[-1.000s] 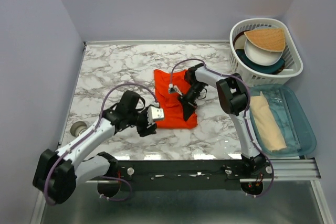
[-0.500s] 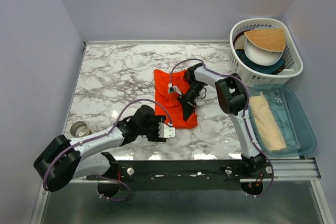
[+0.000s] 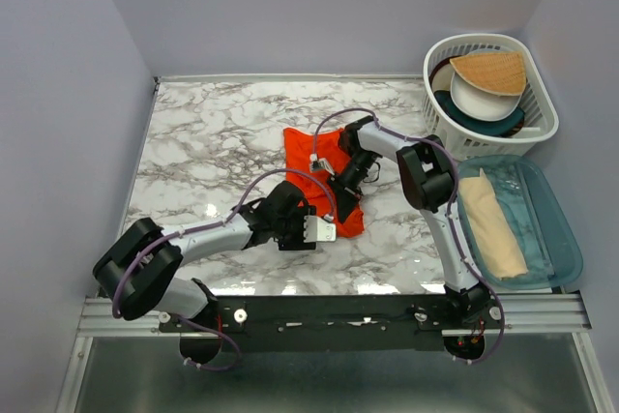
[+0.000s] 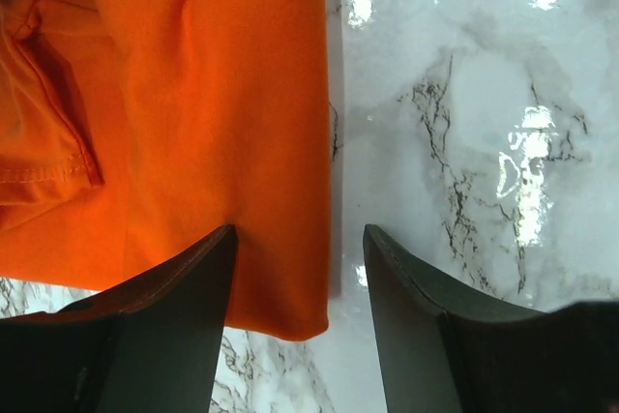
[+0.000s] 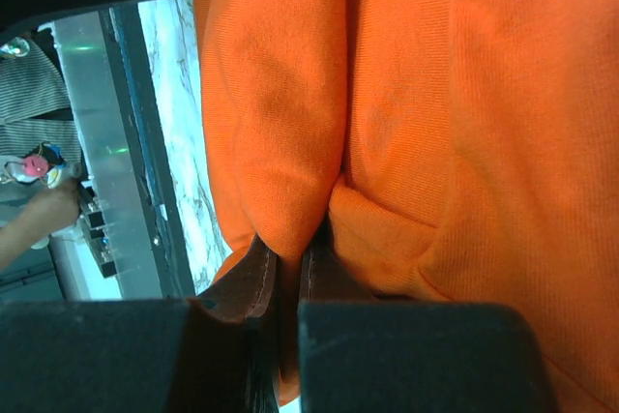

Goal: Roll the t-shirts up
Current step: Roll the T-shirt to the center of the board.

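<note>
Your left pincer [image 4: 300, 237] is straddling the shirt [image 4: 193, 94] at its edge, spread wide, with one finger over fabric and the other over bare table [image 4: 464, 94]. Your right pincer [image 5: 290, 256] is gripping a fold of the shirt, its jaws nearly together. The folded shirt is lying beneath and between both pincers.

I see my left fingers [image 4: 174, 321] spread | t-shirt [image 4: 193, 103] edge lies between them | bare marble bench [image 4: 474, 142] beside the fabric
</note>
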Tool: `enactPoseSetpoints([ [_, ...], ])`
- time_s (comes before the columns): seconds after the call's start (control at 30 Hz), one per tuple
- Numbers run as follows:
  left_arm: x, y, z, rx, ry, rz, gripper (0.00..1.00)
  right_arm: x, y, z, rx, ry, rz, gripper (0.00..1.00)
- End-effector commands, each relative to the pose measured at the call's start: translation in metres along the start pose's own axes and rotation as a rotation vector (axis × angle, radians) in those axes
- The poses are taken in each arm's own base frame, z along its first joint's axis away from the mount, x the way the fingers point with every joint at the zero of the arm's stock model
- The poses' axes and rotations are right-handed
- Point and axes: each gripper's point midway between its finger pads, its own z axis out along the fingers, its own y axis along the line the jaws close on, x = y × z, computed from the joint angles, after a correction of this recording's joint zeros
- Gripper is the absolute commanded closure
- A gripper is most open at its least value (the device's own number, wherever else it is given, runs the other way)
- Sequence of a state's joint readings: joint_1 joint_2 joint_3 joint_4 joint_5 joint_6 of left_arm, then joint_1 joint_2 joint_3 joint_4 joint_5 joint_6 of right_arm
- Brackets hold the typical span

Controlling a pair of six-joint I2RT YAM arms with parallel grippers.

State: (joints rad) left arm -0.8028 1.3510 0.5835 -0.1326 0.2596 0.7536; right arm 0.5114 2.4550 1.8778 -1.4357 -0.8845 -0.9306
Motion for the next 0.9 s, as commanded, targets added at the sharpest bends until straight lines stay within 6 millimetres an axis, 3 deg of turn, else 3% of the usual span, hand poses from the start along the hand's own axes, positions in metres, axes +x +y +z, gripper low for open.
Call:
enactPoseSetpoints([
  [0.0,0.022,-0.029,0.005,0.165,0.118,-0.042,0.39,0.037,-0.007,0.007,-0.011,0.164,0.086,0.89],
  [0.07,0.031,-0.035,0.008,0.196,0.161,-0.05,0.4,0.037,-0.007,0.007,-0.011,0.164,0.088,0.89],
  [0.2,0.044,-0.029,0.01,0.171,0.23,-0.025,0.5,0.037,-0.01,0.007,-0.006,0.169,0.104,0.84],
  [0.27,0.05,-0.034,0.009,0.197,0.251,-0.011,0.63,0.037,-0.011,0.007,-0.002,0.171,0.108,0.8],
  [0.3,0.051,-0.035,0.009,0.202,0.253,-0.007,0.76,0.036,-0.011,0.006,0.001,0.168,0.107,0.73],
  [0.4,0.049,-0.04,0.008,0.237,0.241,-0.005,0.88,0.027,-0.007,-0.005,0.003,0.11,0.069,0.63],
  [0.5,0.041,-0.044,0.004,0.282,0.198,-0.042,1.0,0.006,0.006,-0.037,0.034,-0.024,0.026,0.57],
  [0.53,0.037,-0.045,0.003,0.295,0.177,-0.069,1.0,-0.002,0.011,-0.048,0.038,-0.076,0.012,0.55],
  [0.57,0.037,-0.049,-0.001,0.329,0.168,-0.098,1.0,-0.01,0.02,-0.073,0.079,-0.141,-0.026,0.52],
  [0.63,0.026,-0.048,-0.005,0.36,0.112,-0.142,1.0,-0.016,0.022,-0.096,0.139,-0.216,-0.088,0.47],
  [0.67,0.024,-0.05,-0.008,0.381,0.103,-0.154,1.0,-0.014,0.03,-0.115,0.194,-0.254,-0.117,0.45],
  [0.73,0.013,-0.049,-0.012,0.406,0.047,-0.179,1.0,-0.011,0.024,-0.132,0.303,-0.281,-0.172,0.36],
  [0.77,0.013,-0.049,-0.014,0.416,0.044,-0.201,1.0,-0.009,0.025,-0.139,0.345,-0.29,-0.201,0.34],
  [0.8,0.007,-0.043,-0.015,0.413,0.023,-0.207,1.0,0.001,0.04,-0.139,0.377,-0.29,-0.243,0.31],
  [0.83,0.006,-0.042,-0.015,0.426,0.015,-0.222,1.0,-0.003,0.039,-0.143,0.439,-0.301,-0.344,0.27],
  [0.87,0.003,-0.041,-0.017,0.445,-0.01,-0.258,1.0,-0.002,0.044,-0.137,0.459,-0.305,-0.394,0.0],
])
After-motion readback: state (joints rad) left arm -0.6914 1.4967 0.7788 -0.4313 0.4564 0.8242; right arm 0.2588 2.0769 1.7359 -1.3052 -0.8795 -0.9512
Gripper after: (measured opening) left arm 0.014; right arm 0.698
